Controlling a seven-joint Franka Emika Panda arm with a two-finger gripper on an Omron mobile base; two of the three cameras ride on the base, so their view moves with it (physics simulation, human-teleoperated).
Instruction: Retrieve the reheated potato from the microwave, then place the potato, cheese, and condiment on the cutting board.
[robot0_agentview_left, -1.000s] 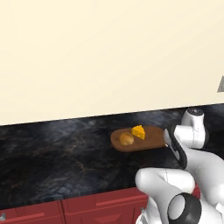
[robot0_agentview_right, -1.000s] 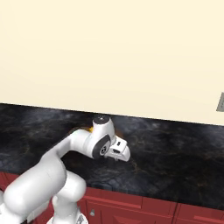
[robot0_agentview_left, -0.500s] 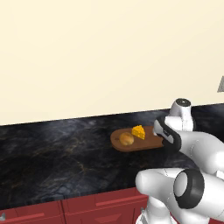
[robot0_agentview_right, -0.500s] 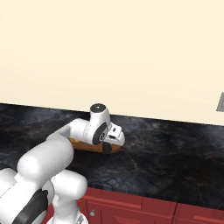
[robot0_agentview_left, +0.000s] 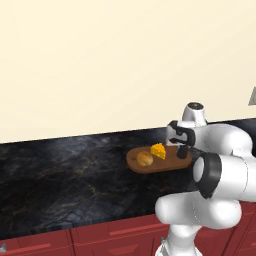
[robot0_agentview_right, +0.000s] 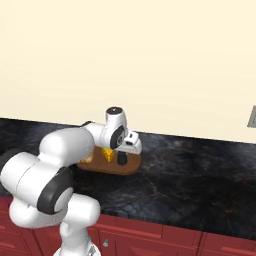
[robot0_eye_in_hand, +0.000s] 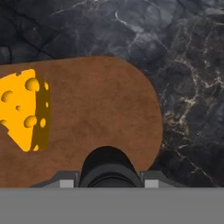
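The brown cutting board lies on the black counter with the golden potato and the yellow cheese wedge on it. My gripper hangs over the board's right end, shut on a dark condiment bottle. From the right base, the condiment hangs upright under the gripper, just right of the cheese on the board. I cannot tell whether the bottle touches the wood. In the hand view, the condiment top sits in the gripper, with the cheese left on the board. The microwave is out of view.
The black marbled counter stretches left and right of the board, with a cream wall behind it. Red cabinet fronts run below the counter edge. A grey fitting shows at the far right on the wall.
The arm has swung from the counter's front right to the board, carrying the dark condiment. The gripper now stands over the board's right end. Potato and cheese have not moved.
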